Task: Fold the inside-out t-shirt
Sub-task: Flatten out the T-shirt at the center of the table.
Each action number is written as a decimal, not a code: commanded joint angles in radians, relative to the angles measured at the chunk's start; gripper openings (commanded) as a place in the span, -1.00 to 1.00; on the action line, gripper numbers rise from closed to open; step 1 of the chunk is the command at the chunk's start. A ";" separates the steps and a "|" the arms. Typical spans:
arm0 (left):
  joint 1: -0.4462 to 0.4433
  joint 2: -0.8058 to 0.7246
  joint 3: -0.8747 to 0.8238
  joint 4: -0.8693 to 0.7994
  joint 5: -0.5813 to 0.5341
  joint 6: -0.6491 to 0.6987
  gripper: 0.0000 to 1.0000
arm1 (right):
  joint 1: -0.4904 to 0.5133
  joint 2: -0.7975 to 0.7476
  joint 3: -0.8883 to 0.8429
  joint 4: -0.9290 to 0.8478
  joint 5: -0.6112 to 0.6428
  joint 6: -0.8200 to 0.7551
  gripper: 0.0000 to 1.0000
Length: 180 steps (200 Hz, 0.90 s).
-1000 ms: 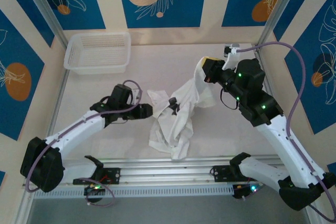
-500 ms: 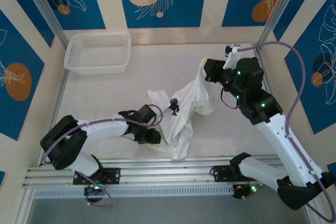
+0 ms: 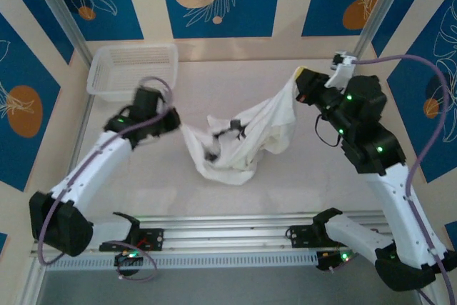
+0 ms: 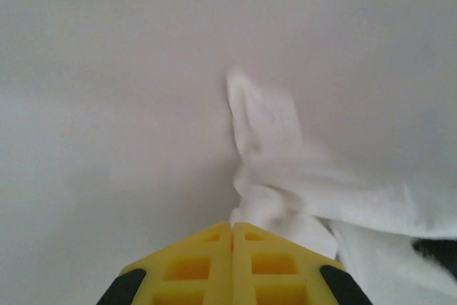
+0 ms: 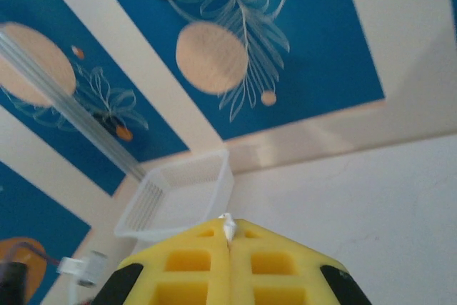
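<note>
The white t-shirt hangs bunched between my two grippers, its lower part sagging onto the table. My left gripper is shut on the shirt's left edge, and in the left wrist view cloth trails away from the closed yellow fingertips. My right gripper is raised at the right and is shut on the shirt's upper right corner. A sliver of white fabric pokes out between its closed yellow fingers.
A white mesh basket stands at the back left corner; its rim also shows in the right wrist view. An aluminium rail runs along the near edge. Blue patterned walls enclose the pale tabletop.
My left gripper closed on the shirt's edge near the front and carried it up and to the left. The right gripper shifted right with its corner, and the shirt now spreads between them.
</note>
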 commanded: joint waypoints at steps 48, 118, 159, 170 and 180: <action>0.166 0.039 0.162 -0.109 -0.024 0.086 -1.00 | -0.019 -0.125 0.196 -0.048 0.148 -0.061 -1.00; 0.233 0.060 0.328 -0.116 -0.003 0.077 -1.00 | -0.020 -0.121 0.313 0.019 -0.004 -0.117 -1.00; 0.232 0.286 0.310 0.065 0.127 0.054 -0.99 | -0.021 -0.019 0.280 -0.147 0.084 -0.112 -1.00; 0.232 0.322 0.316 0.092 0.138 0.050 -0.71 | -0.034 0.026 0.282 -0.217 0.105 -0.089 -1.00; 0.232 0.325 0.320 0.093 0.138 0.054 -0.43 | -0.059 0.068 0.295 -0.286 0.089 -0.060 -1.00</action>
